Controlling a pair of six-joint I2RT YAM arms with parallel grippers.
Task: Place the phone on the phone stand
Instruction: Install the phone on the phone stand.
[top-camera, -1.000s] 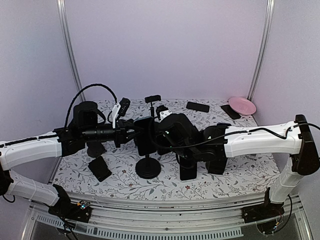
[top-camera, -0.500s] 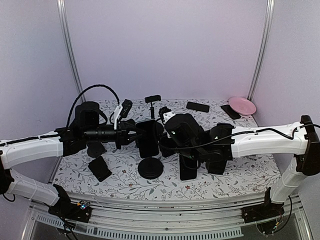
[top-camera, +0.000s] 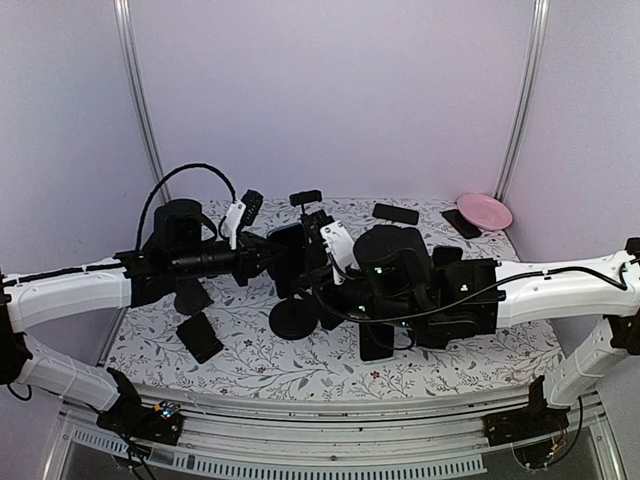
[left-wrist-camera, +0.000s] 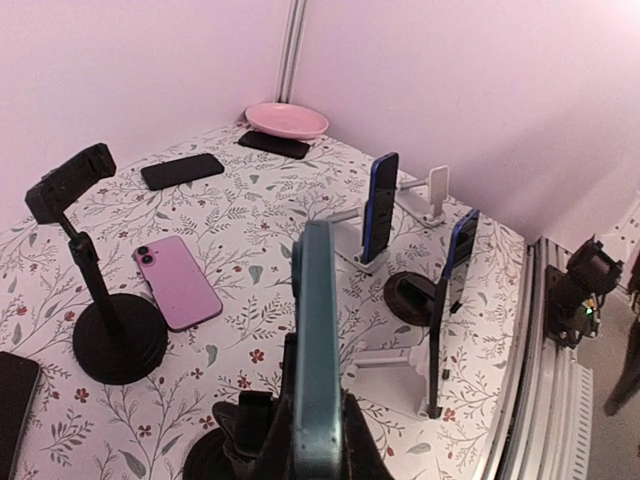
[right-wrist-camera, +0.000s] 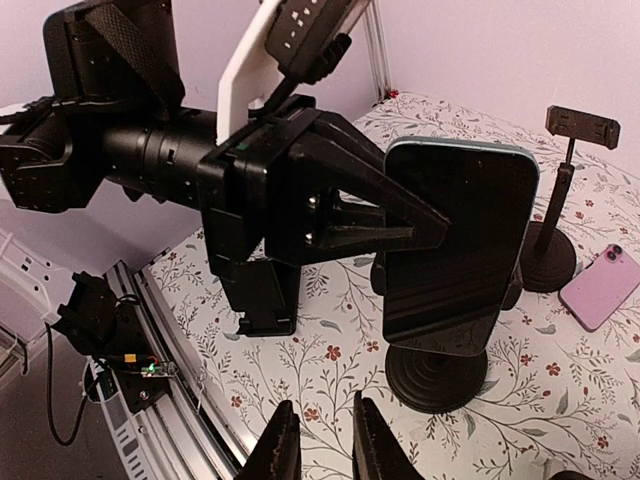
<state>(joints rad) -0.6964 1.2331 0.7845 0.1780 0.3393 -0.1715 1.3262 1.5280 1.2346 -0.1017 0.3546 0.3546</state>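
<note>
1. Right wrist view, nearest: the right gripper (right-wrist-camera: 328, 448) hangs over the tabletop (right-wrist-camera: 240, 385). Its jaws are parted by a narrow gap and hold nothing.
2. Just beyond it is the stand (right-wrist-camera: 435, 378), its round black base on the tabletop. Bits of its head show at either side of the phone.
3. The phone (right-wrist-camera: 460, 250) is upright over that base, with its dark screen toward this camera and a blue rim along the top. I cannot tell whether it sits in the stand's clamp.
4. The left gripper (right-wrist-camera: 410, 228) lies to the left of the phone, jaws closed on it near its left edge. The left wrist view shows the phone edge-on in that grip.
5. Farther back is a second stand (right-wrist-camera: 565, 190), and a pink phone (right-wrist-camera: 600, 287) lies flat just beside its base.
6. Farthest, in the left wrist view, a black phone (left-wrist-camera: 182, 171) lies flat. A pink plate (left-wrist-camera: 287, 120) sits near the back corner.
</note>
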